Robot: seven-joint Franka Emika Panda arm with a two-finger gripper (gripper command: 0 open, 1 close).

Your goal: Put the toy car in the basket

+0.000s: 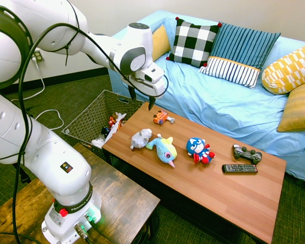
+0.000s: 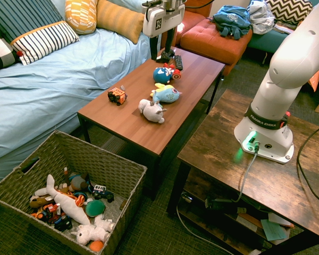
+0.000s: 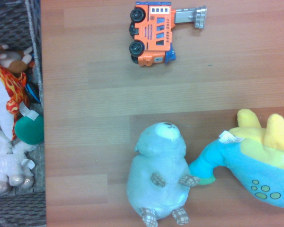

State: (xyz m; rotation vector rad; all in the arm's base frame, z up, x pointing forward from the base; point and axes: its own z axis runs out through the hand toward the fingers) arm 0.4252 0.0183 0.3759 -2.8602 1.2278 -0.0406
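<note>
The toy car (image 1: 162, 118) is a small orange fire truck with a grey ladder, lying on the wooden coffee table (image 1: 203, 188) near its sofa-side edge. It also shows as the toy car (image 2: 117, 95) and, from close above, the toy car (image 3: 154, 33). My gripper (image 1: 142, 100) hangs open and empty above the table's basket end, a little short of the car and clear of it. From the other side the gripper (image 2: 159, 53) is seen high over the table. The wicker basket (image 1: 89, 114) stands on the floor by that table end, and the basket (image 2: 103, 162) holds several toys.
A grey plush (image 1: 141, 138), a blue-yellow plush (image 1: 163, 149) and a superhero plush (image 1: 199, 150) lie in a row along the table. A game controller (image 1: 247, 153) and a remote (image 1: 239, 168) sit at the far end. The blue sofa (image 1: 229, 104) runs behind the table.
</note>
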